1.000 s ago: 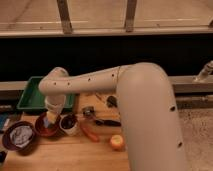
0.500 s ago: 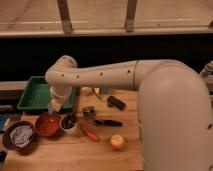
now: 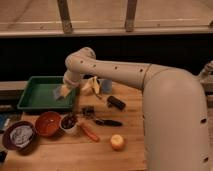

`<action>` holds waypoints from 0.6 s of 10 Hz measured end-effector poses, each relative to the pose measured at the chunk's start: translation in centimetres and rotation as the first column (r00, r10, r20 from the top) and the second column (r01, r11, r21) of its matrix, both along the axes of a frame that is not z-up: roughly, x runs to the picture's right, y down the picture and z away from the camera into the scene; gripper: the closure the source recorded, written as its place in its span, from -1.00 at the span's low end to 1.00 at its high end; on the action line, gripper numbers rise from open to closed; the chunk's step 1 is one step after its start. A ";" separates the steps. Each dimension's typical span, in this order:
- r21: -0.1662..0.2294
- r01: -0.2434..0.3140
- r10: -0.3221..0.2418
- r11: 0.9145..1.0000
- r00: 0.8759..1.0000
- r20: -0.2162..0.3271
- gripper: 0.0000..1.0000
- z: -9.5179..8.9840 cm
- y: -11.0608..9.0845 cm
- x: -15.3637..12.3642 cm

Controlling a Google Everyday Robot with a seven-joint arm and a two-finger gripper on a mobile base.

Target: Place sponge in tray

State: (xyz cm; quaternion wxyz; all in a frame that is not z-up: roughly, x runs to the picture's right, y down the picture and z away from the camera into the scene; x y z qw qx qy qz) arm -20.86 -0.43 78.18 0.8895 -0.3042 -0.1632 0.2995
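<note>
- Camera view is giving us, nearest, a light wooden table (image 3: 100, 157) where clutter is sitting out of the job's way: a round yellow-orange fruit (image 3: 117, 142), a dark bowl (image 3: 7, 134) cradling a whitish paper wad (image 3: 21, 136), a round reddish-brown bowl (image 3: 48, 123) and a small white cup with dark contents (image 3: 68, 123).
- We are seeing the thick white robot arm (image 3: 165, 100) reaching from the lower right toward the back left. It is riding high enough, we judge, to clear those items.
- Farther back, a small blue cup (image 3: 106, 86) and some pale yellow pieces (image 3: 91, 85) are standing just beside the tray's right rim.
- The two-finger gripper (image 3: 63, 89) is hanging over the right end of the large green plastic tray (image 3: 30, 105), its fingers pinching together on the small blue-grey soft sponge (image 3: 57, 93).
- The sponge is hanging over the tray's flat floor, inside the rim line, and, as far as we can tell, is not resting on it. We are judging that the tight pinch is what is stopping the soft block from slipping.
- We are reckoning that lowering and letting go is what is left.
- Behind everything, a dark back wall (image 3: 150, 50) is closing off the scene.
</note>
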 end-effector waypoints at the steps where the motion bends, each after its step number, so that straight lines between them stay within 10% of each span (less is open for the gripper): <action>1: -0.013 -0.017 0.018 1.000 0.999 0.042 1.00 0.8 -0.4 -1.0; 6: -0.048 -0.009 0.018 0.999 0.982 0.188 1.00 3.2 -1.2 -6.8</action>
